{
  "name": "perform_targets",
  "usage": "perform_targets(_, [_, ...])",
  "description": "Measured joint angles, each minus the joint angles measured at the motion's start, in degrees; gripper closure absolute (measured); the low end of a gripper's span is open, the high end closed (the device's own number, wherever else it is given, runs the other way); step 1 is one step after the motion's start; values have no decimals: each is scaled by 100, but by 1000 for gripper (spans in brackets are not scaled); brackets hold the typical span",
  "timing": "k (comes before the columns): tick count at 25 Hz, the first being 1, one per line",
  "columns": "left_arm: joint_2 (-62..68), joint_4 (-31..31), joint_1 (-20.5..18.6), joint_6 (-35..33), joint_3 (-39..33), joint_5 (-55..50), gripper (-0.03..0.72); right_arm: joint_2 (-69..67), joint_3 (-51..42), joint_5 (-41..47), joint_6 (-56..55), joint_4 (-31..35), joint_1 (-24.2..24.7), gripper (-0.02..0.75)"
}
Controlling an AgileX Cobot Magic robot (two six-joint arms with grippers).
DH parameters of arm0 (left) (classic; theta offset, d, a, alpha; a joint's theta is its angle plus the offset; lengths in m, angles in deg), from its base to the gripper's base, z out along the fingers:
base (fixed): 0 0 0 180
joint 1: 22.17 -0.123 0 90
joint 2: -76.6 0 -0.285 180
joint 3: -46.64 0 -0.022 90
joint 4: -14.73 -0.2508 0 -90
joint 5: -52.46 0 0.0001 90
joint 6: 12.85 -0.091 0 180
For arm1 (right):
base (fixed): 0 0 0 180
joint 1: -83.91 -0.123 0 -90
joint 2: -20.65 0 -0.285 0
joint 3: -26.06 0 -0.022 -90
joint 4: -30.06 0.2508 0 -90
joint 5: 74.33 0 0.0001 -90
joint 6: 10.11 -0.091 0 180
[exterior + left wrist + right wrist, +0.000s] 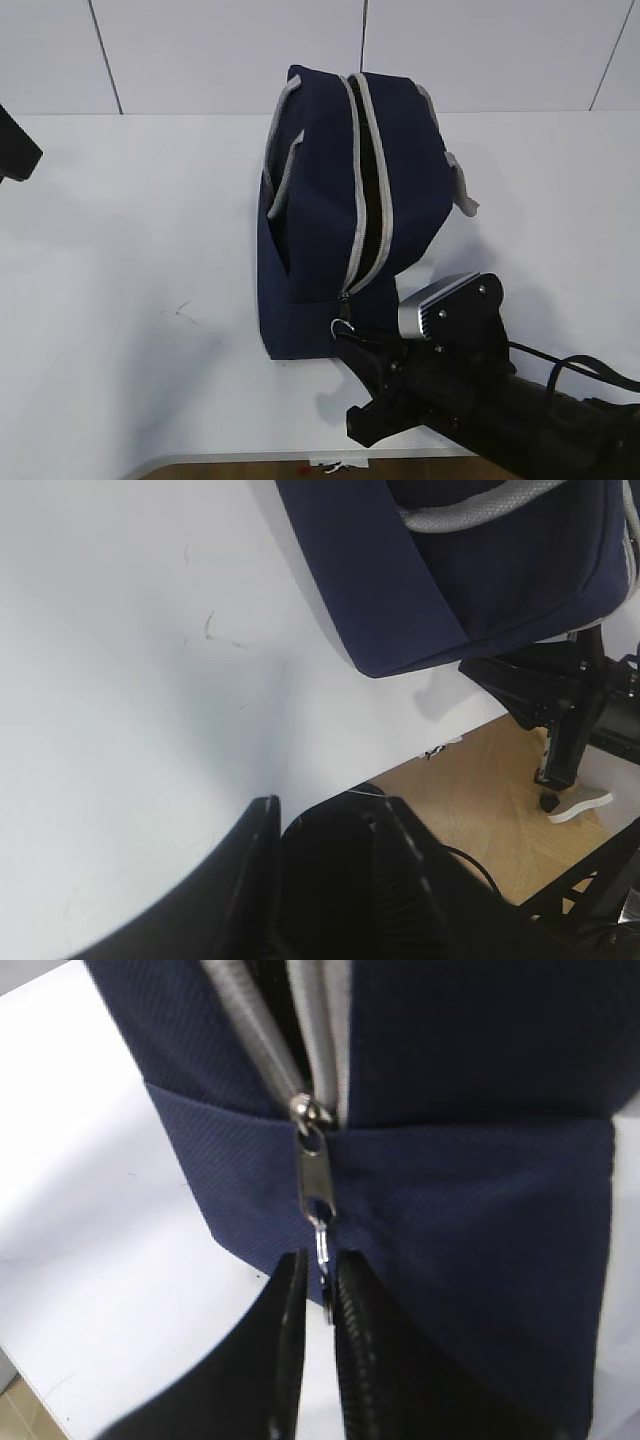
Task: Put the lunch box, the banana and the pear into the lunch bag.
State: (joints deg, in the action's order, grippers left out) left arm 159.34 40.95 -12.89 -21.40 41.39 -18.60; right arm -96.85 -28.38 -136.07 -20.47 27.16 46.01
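Observation:
The navy lunch bag [320, 200] stands on the white table [130, 250], its grey zipper drawn open along the top. The slider and ring pull [316, 1175] hang at the bag's near end. My right gripper [320, 1260] is at that end, jaws a narrow gap apart; the ring lies between them against the right finger. In the exterior view that gripper [345, 342] sits just below the pull [343, 325]. My left gripper [330, 805] is open and empty, well above the table's front edge, left of the bag [480, 580]. The lunch box, banana and pear are out of view.
Grey webbing handles [285, 170] hang on the bag's sides. The table's front edge [420, 755] runs close in front of the bag's near end, with wooden floor [490, 800] below. The right arm's black body [500, 400] fills the front right corner. A dark arm part [15, 145] shows at far left.

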Motion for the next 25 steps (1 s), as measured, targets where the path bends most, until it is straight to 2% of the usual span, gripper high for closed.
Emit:
perform_targets(10, [0,0,0,0,0,0,444,0,0,-37,0,30,0,659])
perform_targets(16, [0,10,0,0,0,0,444,0,0,-46,-53,132,0,745])
perform_targets(25, [0,30,0,0,0,0,444,13,0,-38,-469,-100,0,746])
